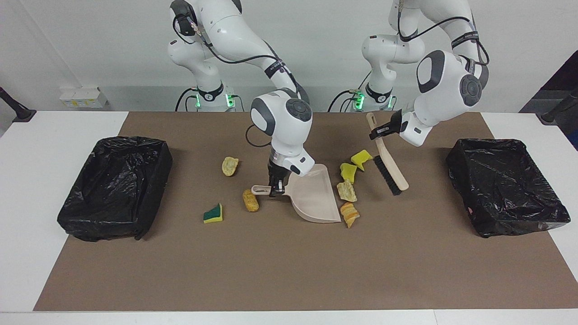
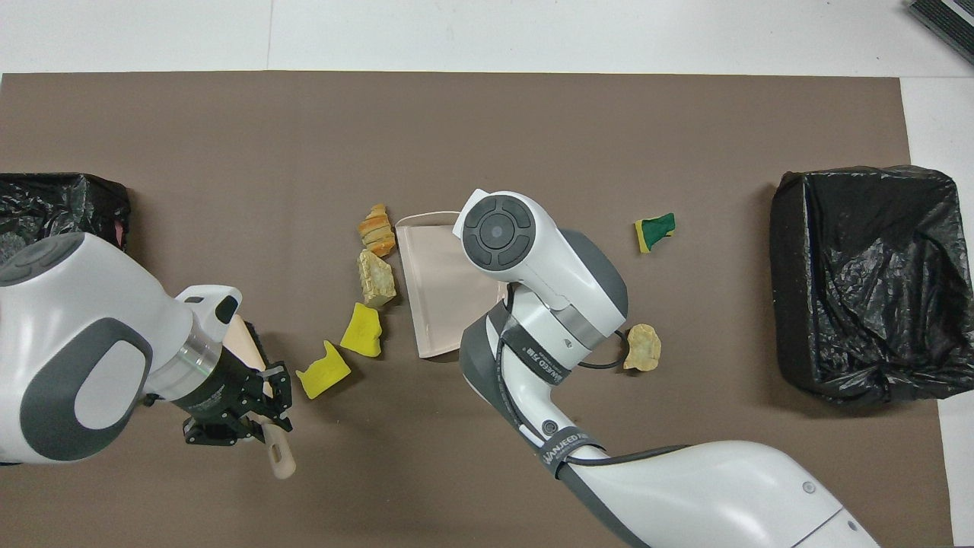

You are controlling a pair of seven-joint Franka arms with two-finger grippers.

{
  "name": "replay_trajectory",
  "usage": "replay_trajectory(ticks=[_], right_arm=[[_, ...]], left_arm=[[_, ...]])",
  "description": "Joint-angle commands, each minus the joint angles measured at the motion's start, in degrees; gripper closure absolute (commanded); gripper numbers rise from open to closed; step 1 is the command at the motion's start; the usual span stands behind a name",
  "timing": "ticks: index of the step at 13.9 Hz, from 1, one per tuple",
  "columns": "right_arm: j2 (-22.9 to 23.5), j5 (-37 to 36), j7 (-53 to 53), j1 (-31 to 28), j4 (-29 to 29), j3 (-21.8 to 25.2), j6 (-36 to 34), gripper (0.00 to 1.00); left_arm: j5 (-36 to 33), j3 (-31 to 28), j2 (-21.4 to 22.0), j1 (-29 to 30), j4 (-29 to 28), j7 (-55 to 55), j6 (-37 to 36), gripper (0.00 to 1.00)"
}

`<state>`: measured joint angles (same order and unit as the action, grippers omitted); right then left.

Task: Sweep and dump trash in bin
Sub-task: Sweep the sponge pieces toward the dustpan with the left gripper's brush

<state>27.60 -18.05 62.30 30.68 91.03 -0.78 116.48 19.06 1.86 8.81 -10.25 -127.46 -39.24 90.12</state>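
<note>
Facing view first: the trash is all out on the brown mat, none in the dustpan. Two yellow sponge chunks, a tan crust and a golden bread piece line up just beside the pan's open edge. A green-and-yellow sponge wedge and two more bread bits lie toward the right arm's end. The right tool is clamped on the dustpan handle. The left tool is clamped on the brush, lifted and tilted, over the mat beside the yellow chunks. Black-lined bins sit at both ends of the counter.
</note>
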Motion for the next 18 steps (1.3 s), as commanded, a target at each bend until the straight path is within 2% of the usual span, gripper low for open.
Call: replay_trajectory(ticks=[1,4,6,9,13,15,18], right_arm=[[-0.97,-1.29,2.55,-0.01,1.08,-0.28,-1.35,1.0],[-1.41,-1.29,3.35,-0.01,2.13,-0.28,-1.08,1.0],[-1.41,-1.29,3.26,-0.01,2.13,-0.28,-0.99,1.0],[-1.41,-1.29,3.26,-0.09,2.13,-0.28,-0.91,1.0],[-1.41,-1.2,2.91,-0.01,2.13,-0.37,-0.64,1.0],[-1.41,-1.2,2.82,-0.01,2.05,-0.37,-0.56,1.0],[-1.41,-1.2,2.74,-0.01,2.05,-0.37,-0.55,1.0]], left_arm=[[-1.13,0.25,4.37,-3.52,-7.09,-2.6,2.07,1.0],[-1.04,0.34,3.06,-10.28,-10.08,-3.82,9.17,1.0],[-0.34,0.43,1.92,-11.1,-9.92,-3.66,13.4,1.0],[4.13,0.51,-1.77,-16.19,-8.34,-3.66,22.62,1.0],[6.25,0.51,-8.1,-16.55,0.96,-1.73,25.45,1.0],[6.78,0.51,-9.25,-16.55,2.38,1.43,28.35,1.0],[6.78,0.43,-9.17,-15.94,3.44,6.79,25.48,1.0]])
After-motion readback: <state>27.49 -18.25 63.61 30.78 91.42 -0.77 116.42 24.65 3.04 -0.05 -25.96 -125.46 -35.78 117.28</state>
